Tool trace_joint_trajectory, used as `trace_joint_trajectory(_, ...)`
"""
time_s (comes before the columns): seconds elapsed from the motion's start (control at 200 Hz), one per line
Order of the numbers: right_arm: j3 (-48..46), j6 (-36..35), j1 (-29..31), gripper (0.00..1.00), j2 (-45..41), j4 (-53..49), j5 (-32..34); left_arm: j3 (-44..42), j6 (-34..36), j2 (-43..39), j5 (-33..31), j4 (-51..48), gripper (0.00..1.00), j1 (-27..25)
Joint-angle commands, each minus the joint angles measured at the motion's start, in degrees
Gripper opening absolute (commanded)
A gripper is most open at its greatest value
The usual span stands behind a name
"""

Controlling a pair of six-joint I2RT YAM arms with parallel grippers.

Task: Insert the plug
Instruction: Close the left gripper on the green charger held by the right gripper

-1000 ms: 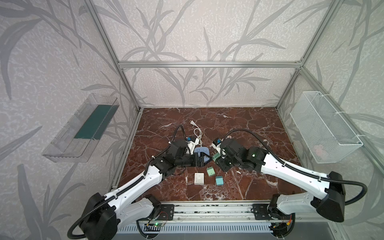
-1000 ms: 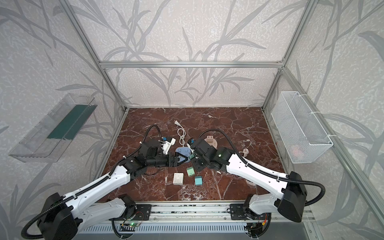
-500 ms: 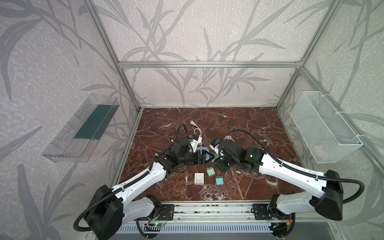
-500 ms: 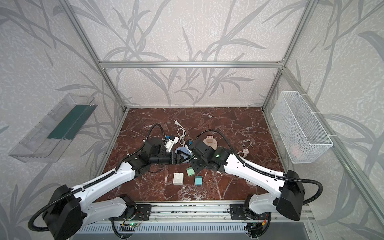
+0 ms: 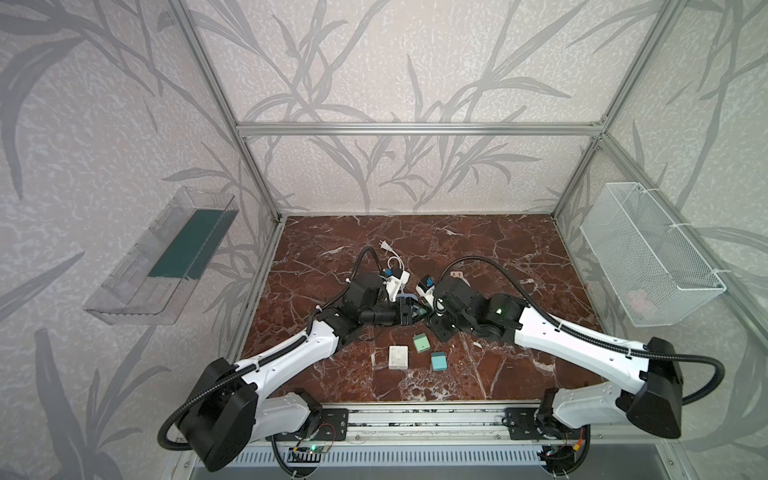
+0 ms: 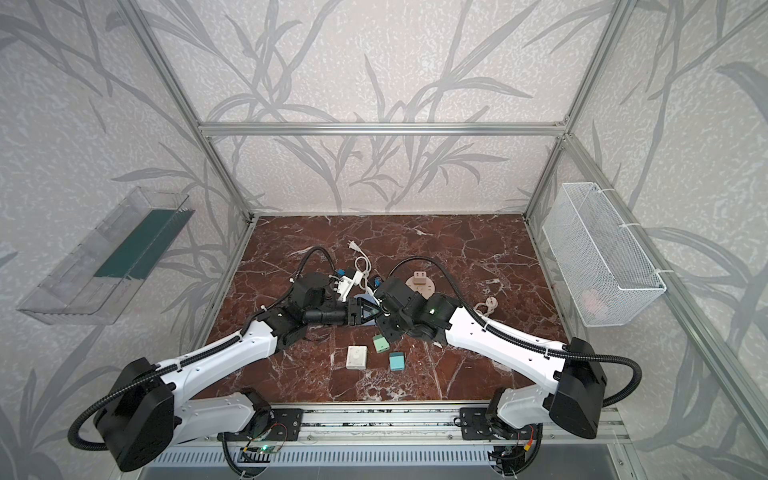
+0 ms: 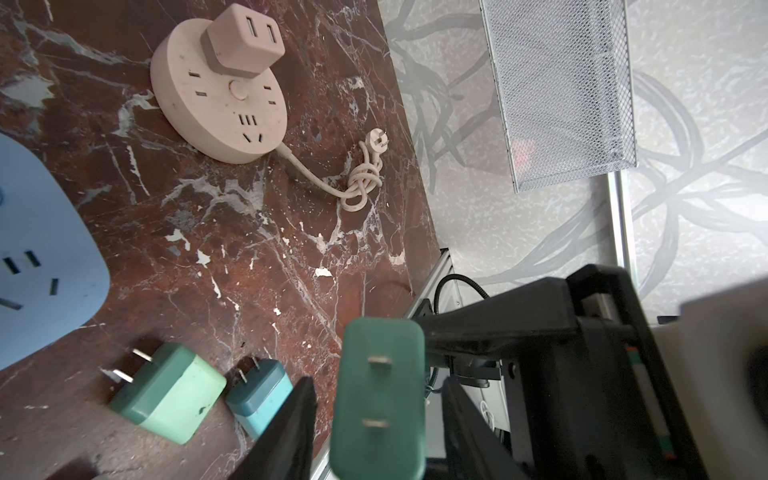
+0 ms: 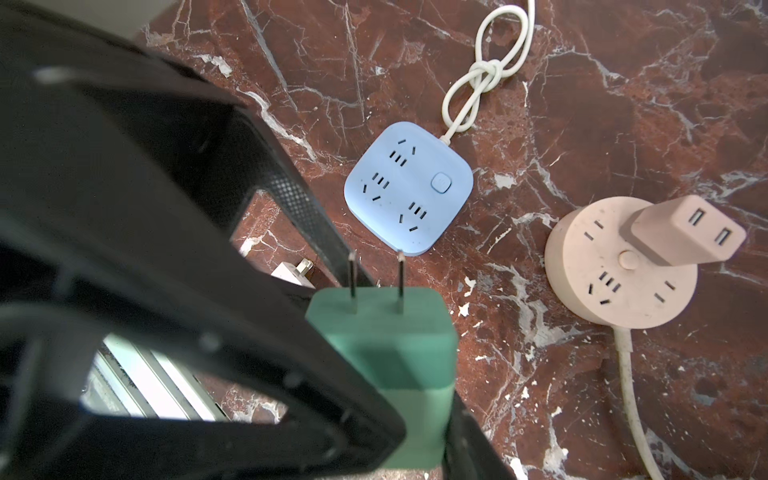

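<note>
Mid-table, the right gripper (image 6: 380,312) is clamping the dark green plug (image 8: 382,345) and holding it off the marble floor (image 8: 582,83). We are seeing its two prongs bare and in no socket, pointing toward the blue power strip (image 8: 409,193). The left gripper (image 7: 378,382) is flanking the same plug with its jaws narrow, a sliver of gap showing on each side. The round pink strip (image 8: 619,270) is carrying a pink USB charger (image 8: 685,232). A light green plug (image 7: 166,390), a teal plug (image 7: 259,395) and a white plug (image 5: 398,356) are lying loose nearby.

Five plug adapters (image 7: 166,388), two power strips (image 8: 409,193), two wall bins (image 5: 648,257)
</note>
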Motion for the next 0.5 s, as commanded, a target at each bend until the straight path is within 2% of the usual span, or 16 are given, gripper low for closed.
trace_joint_trajectory(0.0,2.24,-0.61,0.32,0.00,0.94,1.72,0.63,-0.31,-1.32,0.45,2.06,3.59,0.34,-0.16)
trace_joint_trajectory(0.095,2.38,-0.62,0.36,0.00,1.13,2.02,0.71,-0.48,-1.27,0.46,2.07,3.68,0.23,-0.15)
trace_joint_trajectory(0.21,2.37,-0.28,0.30,0.00,1.13,2.67,1.13,-0.65,-1.35,0.61,1.92,3.79,0.00,-0.15)
trace_joint_trajectory(0.345,2.57,-0.19,0.21,0.01,1.15,2.81,1.73,-0.92,-1.71,0.85,1.88,4.63,0.00,-0.21)
trace_joint_trajectory(0.4,2.62,-0.12,0.14,0.14,1.30,2.96,1.73,-1.01,-1.95,0.90,1.87,4.84,0.00,-0.18)
trace_joint_trajectory(0.46,2.97,0.18,0.10,0.36,1.57,2.65,2.24,-1.26,-2.61,0.64,1.75,5.54,0.00,-0.22)
trace_joint_trajectory(0.5,3.05,0.46,0.07,0.55,1.65,2.42,3.31,-1.64,-3.61,0.39,1.63,6.83,0.00,-0.15)
